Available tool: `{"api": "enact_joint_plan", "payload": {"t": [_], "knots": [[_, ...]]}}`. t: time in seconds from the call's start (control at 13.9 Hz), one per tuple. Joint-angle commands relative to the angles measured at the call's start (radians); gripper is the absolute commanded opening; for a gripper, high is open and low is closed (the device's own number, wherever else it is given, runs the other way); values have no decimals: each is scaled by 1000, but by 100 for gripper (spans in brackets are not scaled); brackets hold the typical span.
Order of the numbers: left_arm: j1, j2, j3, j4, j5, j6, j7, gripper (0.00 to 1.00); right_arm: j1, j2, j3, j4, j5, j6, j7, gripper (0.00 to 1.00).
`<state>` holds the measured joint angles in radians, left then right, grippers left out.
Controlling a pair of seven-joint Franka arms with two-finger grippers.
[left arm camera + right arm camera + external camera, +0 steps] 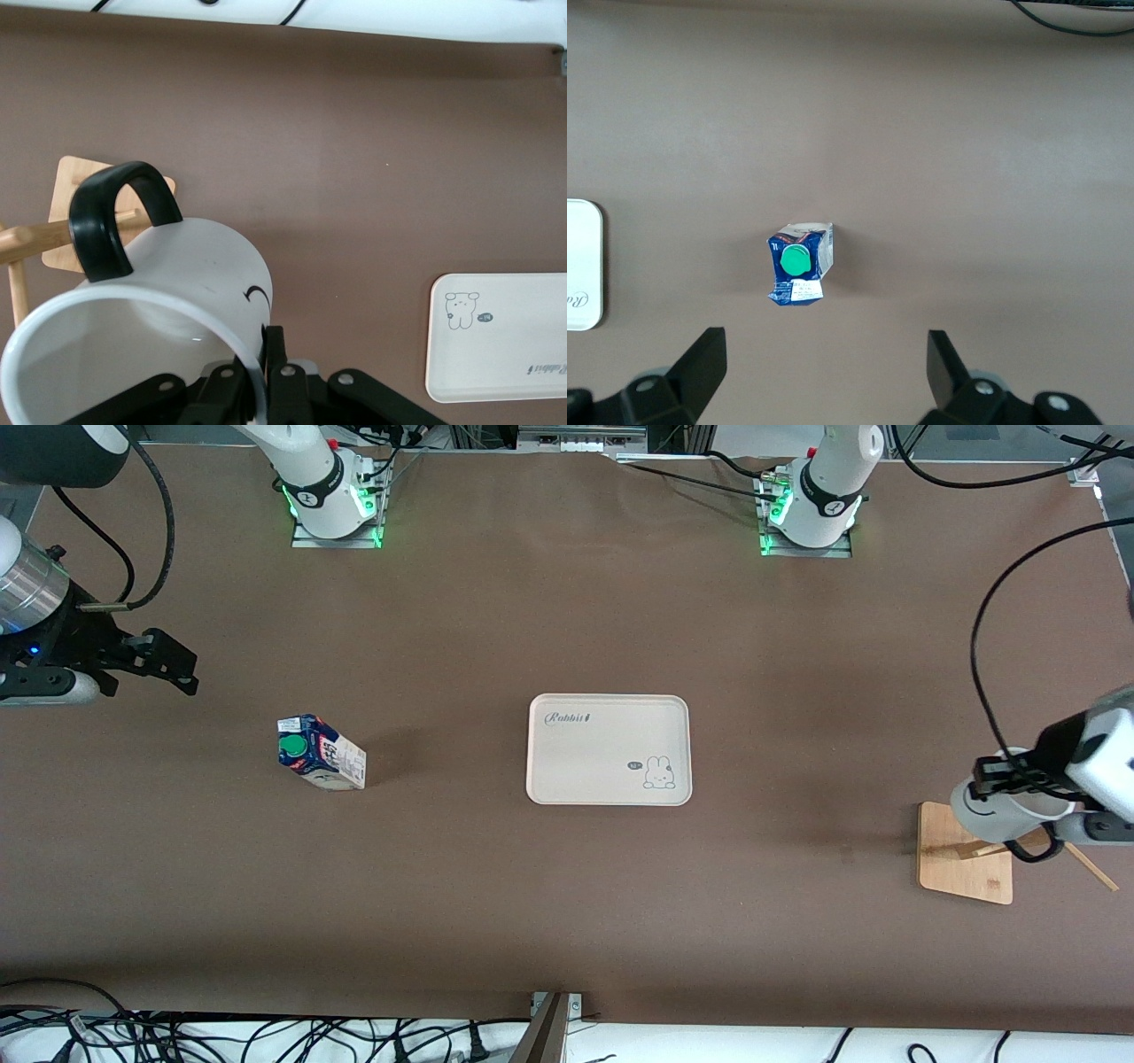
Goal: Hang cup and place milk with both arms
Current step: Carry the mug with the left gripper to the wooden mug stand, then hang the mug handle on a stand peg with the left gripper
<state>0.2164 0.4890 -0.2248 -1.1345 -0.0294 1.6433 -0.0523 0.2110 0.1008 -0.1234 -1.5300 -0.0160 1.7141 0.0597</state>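
We see "Rabbit" on tray; left gripper clamps cup over rack; right gripper fingers spread above milk

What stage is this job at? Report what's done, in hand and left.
Done: nothing finished. In hand: the left gripper holds the white mug by its rim over the wooden rack, black handle near a peg but not hung. Left: the milk carton stands on the table, not on the rabbit tray; the right gripper hangs open above it.
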Motion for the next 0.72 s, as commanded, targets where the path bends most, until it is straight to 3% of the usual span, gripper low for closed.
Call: {"api": "enact_joint_plan", "payload": {"t": [0.0, 0.65], "knots": [[46, 31, -13, 32, -47, -14, 8, 0, 1, 7, -1, 21, -13, -16, -1, 100], [110, 48, -13, 24, -106, -17, 12, 0, 1, 5, 1, 21, -13, -37, 3, 100]]}}
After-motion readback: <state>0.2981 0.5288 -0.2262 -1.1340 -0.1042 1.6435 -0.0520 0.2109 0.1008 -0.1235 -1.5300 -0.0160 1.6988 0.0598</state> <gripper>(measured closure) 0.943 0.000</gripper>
